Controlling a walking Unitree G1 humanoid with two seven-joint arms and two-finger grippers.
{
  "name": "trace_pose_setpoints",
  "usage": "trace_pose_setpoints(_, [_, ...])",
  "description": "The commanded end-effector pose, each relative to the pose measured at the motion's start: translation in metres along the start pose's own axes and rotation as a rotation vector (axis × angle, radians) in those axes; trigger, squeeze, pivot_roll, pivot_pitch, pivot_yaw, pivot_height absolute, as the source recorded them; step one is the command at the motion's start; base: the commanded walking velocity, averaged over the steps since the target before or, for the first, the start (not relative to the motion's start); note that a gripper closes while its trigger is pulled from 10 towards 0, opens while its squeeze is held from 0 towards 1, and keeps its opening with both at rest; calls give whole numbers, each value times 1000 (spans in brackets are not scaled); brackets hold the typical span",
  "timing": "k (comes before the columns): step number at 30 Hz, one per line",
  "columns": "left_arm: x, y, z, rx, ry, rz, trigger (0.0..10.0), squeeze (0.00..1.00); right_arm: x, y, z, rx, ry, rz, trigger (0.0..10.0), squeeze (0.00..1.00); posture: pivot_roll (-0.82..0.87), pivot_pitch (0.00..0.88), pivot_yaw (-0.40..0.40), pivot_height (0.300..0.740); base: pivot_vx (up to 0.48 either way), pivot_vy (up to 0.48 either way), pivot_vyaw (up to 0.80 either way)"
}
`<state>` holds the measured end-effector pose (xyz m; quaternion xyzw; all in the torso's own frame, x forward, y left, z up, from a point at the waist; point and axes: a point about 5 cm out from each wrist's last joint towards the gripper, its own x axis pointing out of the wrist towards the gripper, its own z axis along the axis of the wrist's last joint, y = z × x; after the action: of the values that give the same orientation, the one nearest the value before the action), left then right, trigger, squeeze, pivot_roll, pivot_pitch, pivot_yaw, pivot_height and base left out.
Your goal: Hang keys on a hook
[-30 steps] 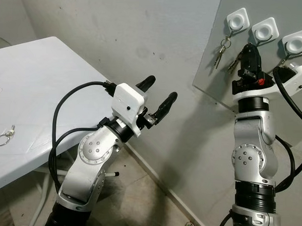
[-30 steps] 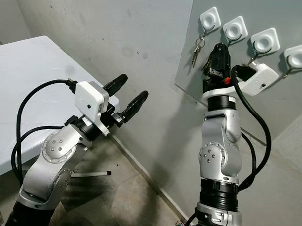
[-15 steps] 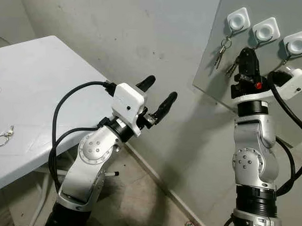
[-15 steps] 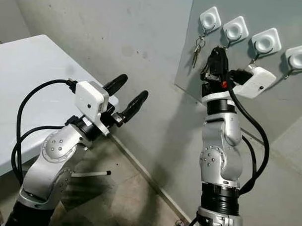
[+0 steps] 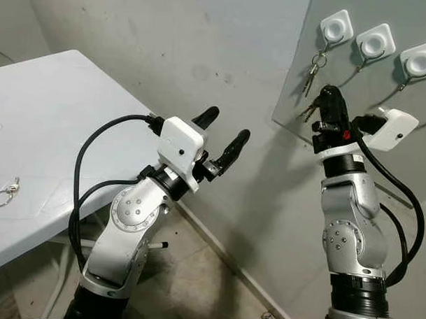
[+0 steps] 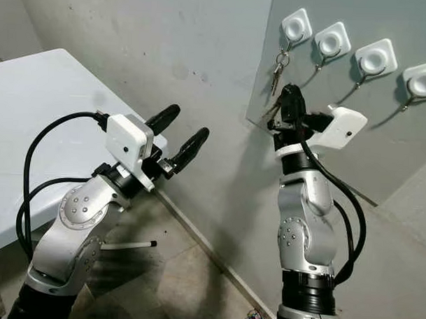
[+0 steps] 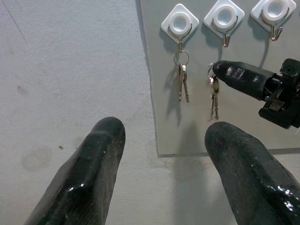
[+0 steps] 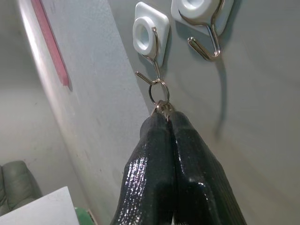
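Right gripper [image 5: 326,93] raised against the grey board [image 5: 362,102] on the wall, jaws pressed together on a bunch of keys [image 7: 214,96]. In the left wrist view, those keys hanging from the fingertip, below and a little to the side of the second hook [image 7: 224,18]; ring apparently not on that hook, though hard to be sure from this angle. In the right wrist view, a key ring [image 8: 158,89] just above the closed fingers [image 8: 159,154], close under a hook's wire; whether threaded or merely in front, cannot tell.

Another set of keys [image 5: 312,66] already hanging from the first hook [image 5: 336,28], just beside the held bunch. Further hooks [image 5: 419,60] along the same board, bare.

Left gripper [image 5: 223,135] held up in mid-air between counter and board, jaws wide apart, holding nothing, pointing toward the hooks.

On the white counter [image 5: 53,119], near its front edge, a loose ring with a small key [image 5: 3,194], well apart from both grippers.
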<state>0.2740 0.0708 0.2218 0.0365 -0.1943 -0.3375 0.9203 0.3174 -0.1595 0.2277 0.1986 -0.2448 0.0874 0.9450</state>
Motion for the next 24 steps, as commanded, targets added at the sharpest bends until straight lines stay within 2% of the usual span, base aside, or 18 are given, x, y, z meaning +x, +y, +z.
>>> trace_pose_setpoints(1, [1,0,6,9,-19,-1,10000,0,5,2,11,6,-54,12,10000,0,-111,75,-26,740,0,0,0])
trace_pose_setpoints(10, [1,-1,5,6,-14,-1,10000,0,9,1,31,67,-167,-10,10000,0,-112,77,-25,740,0,0,0])
trace_pose_setpoints(14, [1,-1,5,4,-15,-3,10000,0,10,-1,36,47,-191,-22,10000,0,-115,79,-25,740,0,0,0])
trace_pose_setpoints(24, [1,-2,5,4,-15,-5,10000,0,13,1,41,67,-207,-18,10000,0,-114,79,-25,740,0,0,0])
